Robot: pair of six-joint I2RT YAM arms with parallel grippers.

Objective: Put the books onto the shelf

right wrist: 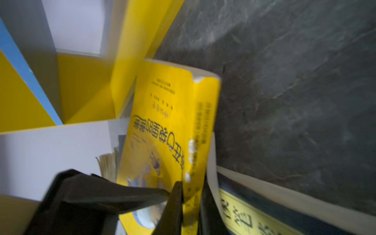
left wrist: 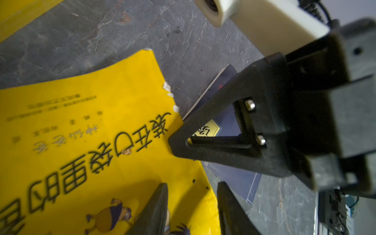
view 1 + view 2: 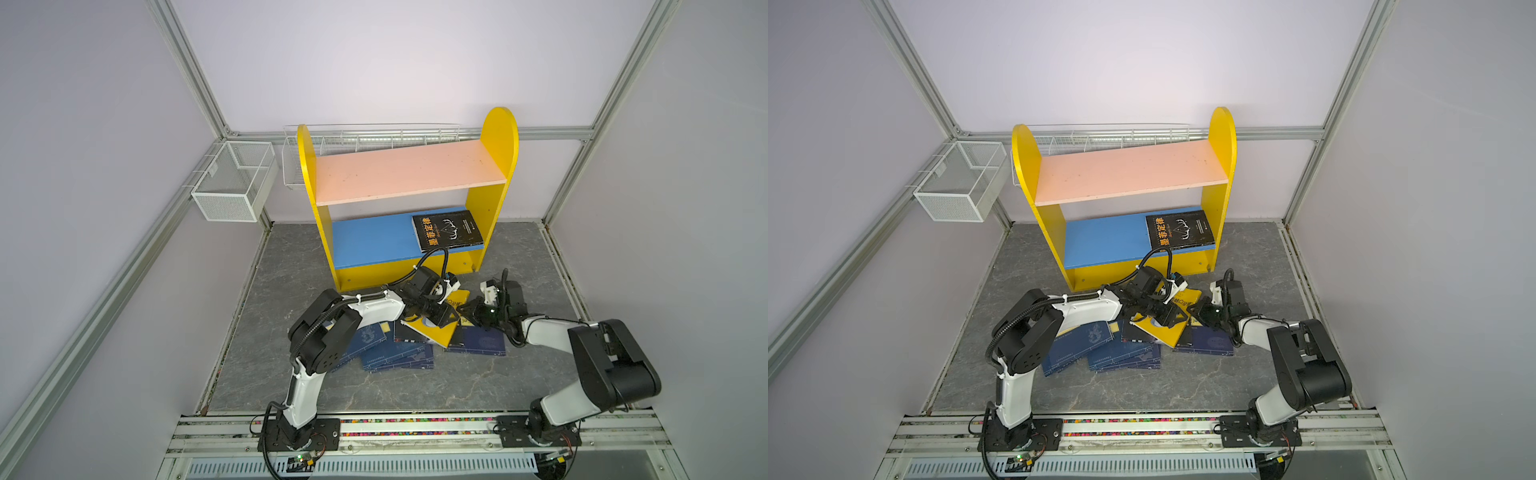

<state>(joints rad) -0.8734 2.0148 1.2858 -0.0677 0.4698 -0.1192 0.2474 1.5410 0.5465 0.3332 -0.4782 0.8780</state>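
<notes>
The yellow book [image 3: 434, 332] [image 1: 162, 112] lies tilted on a pile of navy-blue books [image 3: 395, 357] on the grey floor in front of the shelf [image 3: 407, 170]. My right gripper [image 3: 467, 311] [image 1: 191, 183] is shut on the yellow book's spine edge. My left gripper [image 3: 446, 322] [image 2: 192, 184] stands part open over the same book, one finger above the cover and the other past its edge. A black book [image 3: 449, 230] lies flat at the right end of the shelf's blue lower board [image 3: 374, 241]. The pink upper board is bare.
A white mesh basket [image 3: 232, 178] hangs on the left wall frame. A long wire basket [image 3: 365, 137] runs behind the shelf top. The arms' mounting rail [image 3: 415, 424] crosses the front. A navy book [image 1: 244, 213] with a yellow label lies right beside the right fingers.
</notes>
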